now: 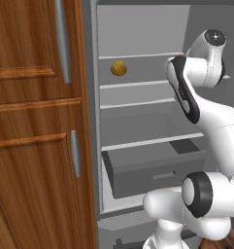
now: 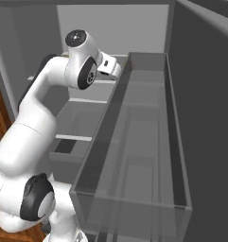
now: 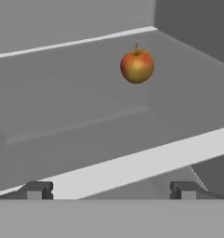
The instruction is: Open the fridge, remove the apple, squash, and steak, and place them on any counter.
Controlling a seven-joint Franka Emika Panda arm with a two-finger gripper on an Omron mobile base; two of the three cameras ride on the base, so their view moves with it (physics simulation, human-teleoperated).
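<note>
Apple (image 3: 137, 66) alone on fridge (image 1: 138, 124) shelf, unobstructed.

Arm raised, reaching forward — fingers (image 3: 39, 189) spread wide.

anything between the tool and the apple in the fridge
No object. In the hand view the open tool faces the apple, with just the pale front edge of a shelf and bare grey shelf surface between them.

We see the fridge (image 1: 138, 121) standing open beside a wooden cabinet (image 1: 38, 136). A squash (image 1: 119, 68) sits on an upper shelf (image 1: 138, 83).
</note>
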